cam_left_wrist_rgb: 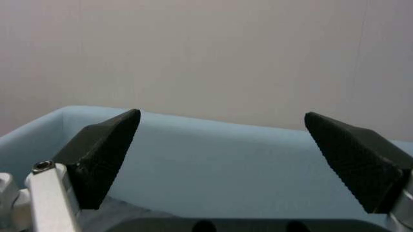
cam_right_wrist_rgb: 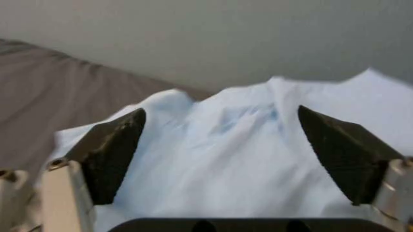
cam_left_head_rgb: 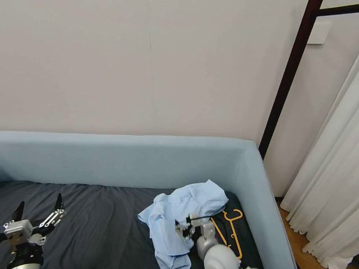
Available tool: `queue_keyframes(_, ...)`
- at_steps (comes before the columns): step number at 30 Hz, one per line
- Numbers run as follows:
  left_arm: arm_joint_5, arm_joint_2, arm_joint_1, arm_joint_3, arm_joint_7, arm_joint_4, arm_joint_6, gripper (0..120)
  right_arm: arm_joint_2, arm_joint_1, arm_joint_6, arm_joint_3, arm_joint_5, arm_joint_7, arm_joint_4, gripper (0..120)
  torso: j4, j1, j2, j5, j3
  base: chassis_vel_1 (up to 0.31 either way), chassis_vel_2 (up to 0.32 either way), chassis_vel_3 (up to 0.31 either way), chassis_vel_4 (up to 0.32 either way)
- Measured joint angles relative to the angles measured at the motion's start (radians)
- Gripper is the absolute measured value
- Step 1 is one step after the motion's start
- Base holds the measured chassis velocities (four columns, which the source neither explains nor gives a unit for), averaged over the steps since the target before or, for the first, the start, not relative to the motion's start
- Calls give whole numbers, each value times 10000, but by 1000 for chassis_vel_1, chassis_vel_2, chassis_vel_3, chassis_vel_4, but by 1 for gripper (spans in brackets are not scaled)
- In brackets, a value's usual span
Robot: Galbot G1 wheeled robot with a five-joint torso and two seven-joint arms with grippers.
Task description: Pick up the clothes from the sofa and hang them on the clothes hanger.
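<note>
Nothing is hung yet: the shirt (cam_left_head_rgb: pixel 180 206) lies on the sofa (cam_left_head_rgb: pixel 140 162), right gripper (cam_right_wrist_rgb: pixel 221 116) spread over it, left gripper (cam_left_head_rgb: pixel 39 210) spread and idle

I see a plain pale wall (cam_left_head_rgb: pixel 168 67) across the background. A dark post (cam_left_head_rgb: pixel 286 78) leans up against it toward the top edge. High up, just right of the post, sits a small white plate (cam_left_head_rgb: pixel 318 31). Lower and right of the post hangs a white curtain (cam_left_head_rgb: pixel 331 190). Near the post's foot runs a strip of wooden floor (cam_left_head_rgb: pixel 297 246).
</note>
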Motion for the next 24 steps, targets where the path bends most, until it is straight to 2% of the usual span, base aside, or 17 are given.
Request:
queue_keyframes(1,0,0,0,0,0,0,0,100,0,0,0,0,0,0,0,93,0,0,0,0,0,0,0,0,0)
queue_keyframes(2,2,-35,9,5,11,-77,1,100,271,354,401,-52,-476,-424,-946,98,0,1,-1,2,1,0,0,0,0)
queue_keyframes(5,1,-71,29,-25,-8,-230,4,100,945,965,855,-135,-1485,-863,-2848,100,1,0,-1,0,0,0,0,0,0)
queue_keyframes(6,1,-71,29,-25,-8,-230,4,100,945,965,855,-135,-1485,-863,-2848,100,1,0,-1,0,0,0,0,0,0)
queue_keyframes(7,-1,-71,35,-46,-12,-262,10,100,1209,1137,853,-168,-1726,-902,-3523,100,0,0,-1,1,2,0,0,0,0)
queue_keyframes(11,-3,-59,38,-95,-16,-320,19,100,1654,1435,815,-168,-1961,-976,-4464,100,-1,0,-1,3,1,0,0,0,0)
queue_keyframes(13,-2,-48,37,-127,-39,-341,36,100,2110,1737,787,-23,-2055,-1031,-5380,100,-3,1,-1,-2,1,0,0,0,0)
queue_keyframes(20,14,-75,15,-134,-47,-403,54,100,2616,2099,837,303,-2042,-1055,-6220,97,1,1,-1,-1,0,0,0,0,0)
queue_keyframes(23,55,-127,0,-134,-64,-458,62,100,2829,2312,697,511,-1900,-983,-6504,84,-1,0,-1,0,-1,0,0,0,0)
queue_keyframes(24,61,-139,1,-134,-72,-497,64,100,2863,2316,216,538,-2055,-646,-6505,79,0,0,-1,1,-1,0,0,0,0)
